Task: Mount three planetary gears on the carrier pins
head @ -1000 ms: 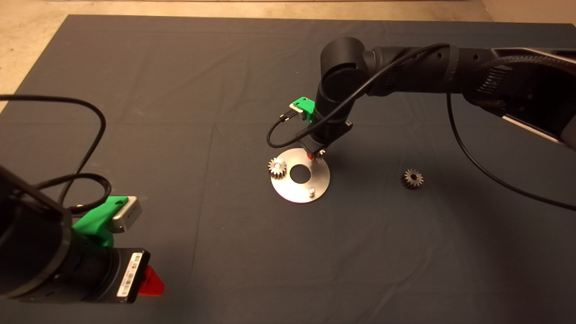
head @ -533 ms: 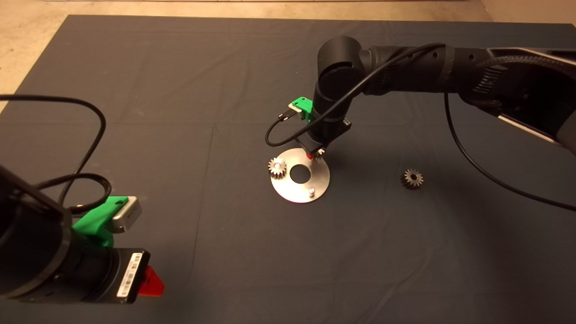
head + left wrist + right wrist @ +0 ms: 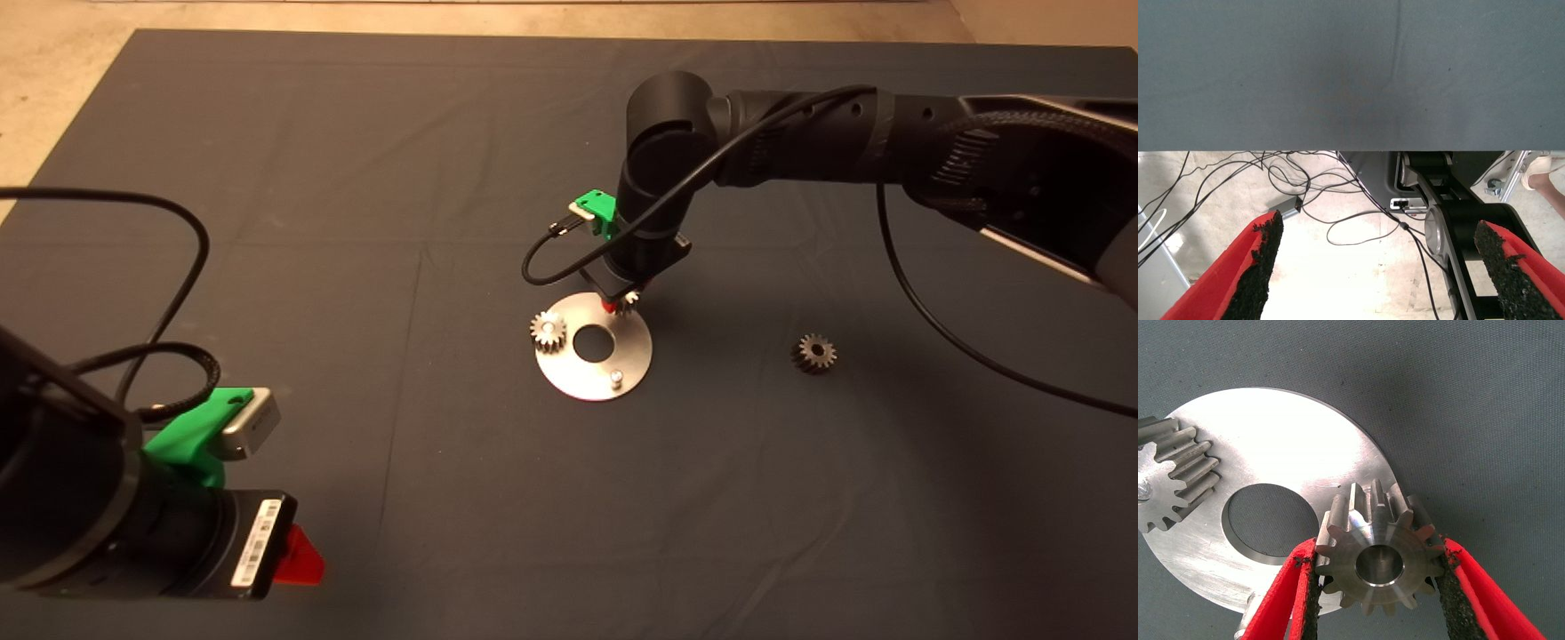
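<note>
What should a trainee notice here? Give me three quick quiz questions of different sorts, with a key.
1. True or false: the right gripper holds a gear above the disc.
2. How many gears are already seated on carrier pins? A) none B) one C) two
3. Where does the spare gear lie?

Key:
1. True; the red fingers clamp it from both sides.
2. B; the seated gear sits at the disc's left edge, one bare pin stands at the near edge.
3. On the mat, right of the disc, apart from it.

The left gripper waits open at the lower left.
</note>
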Tool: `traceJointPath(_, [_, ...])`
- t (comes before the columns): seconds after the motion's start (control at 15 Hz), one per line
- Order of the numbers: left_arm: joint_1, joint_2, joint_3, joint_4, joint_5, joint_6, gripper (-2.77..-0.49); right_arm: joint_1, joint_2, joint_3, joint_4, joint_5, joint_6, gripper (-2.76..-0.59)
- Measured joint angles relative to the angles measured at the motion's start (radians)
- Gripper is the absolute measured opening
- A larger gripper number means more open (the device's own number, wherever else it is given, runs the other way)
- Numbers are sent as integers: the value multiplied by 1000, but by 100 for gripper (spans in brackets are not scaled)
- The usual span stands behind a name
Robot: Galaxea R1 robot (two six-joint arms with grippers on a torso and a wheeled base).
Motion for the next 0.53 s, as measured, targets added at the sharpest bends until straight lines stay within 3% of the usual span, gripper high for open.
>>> traceJointPath(0.53, [3, 0, 0, 0, 0, 0, -122, 0, -2, 0, 0, 0, 0, -229])
